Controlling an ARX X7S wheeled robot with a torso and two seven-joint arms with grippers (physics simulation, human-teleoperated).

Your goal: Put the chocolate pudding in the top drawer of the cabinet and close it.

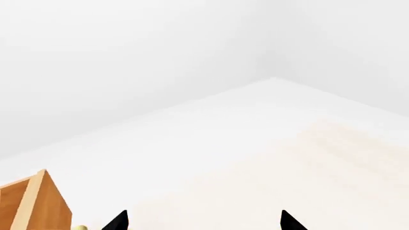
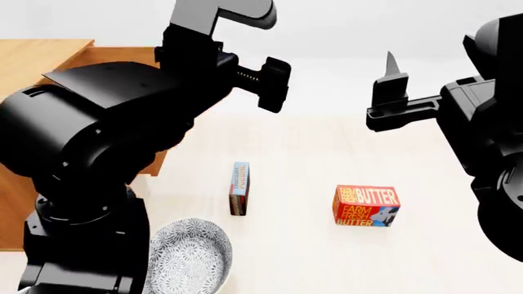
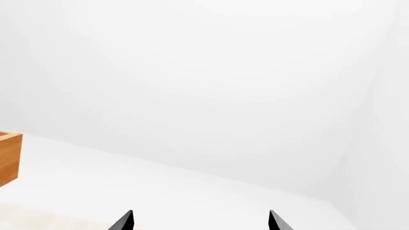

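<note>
The chocolate pudding (image 2: 239,188), a thin light blue and red-brown box, stands on its narrow edge on the pale floor at the middle of the head view. The brown wooden cabinet (image 2: 39,60) stands at the far left; my left arm covers its front, so I cannot make out the top drawer. My left gripper (image 1: 203,223) hangs high above the floor, right of the cabinet, open and empty. My right gripper (image 3: 200,223) is also raised, open, with nothing between its fingertips. Both are well above the pudding.
A red-orange Farm Fresh Butter box (image 2: 366,206) lies right of the pudding. A patterned grey bowl (image 2: 188,256) sits near my base at the lower left. A cabinet corner (image 1: 39,201) shows in the left wrist view, and a cabinet edge (image 3: 9,158) in the right wrist view. White walls surround.
</note>
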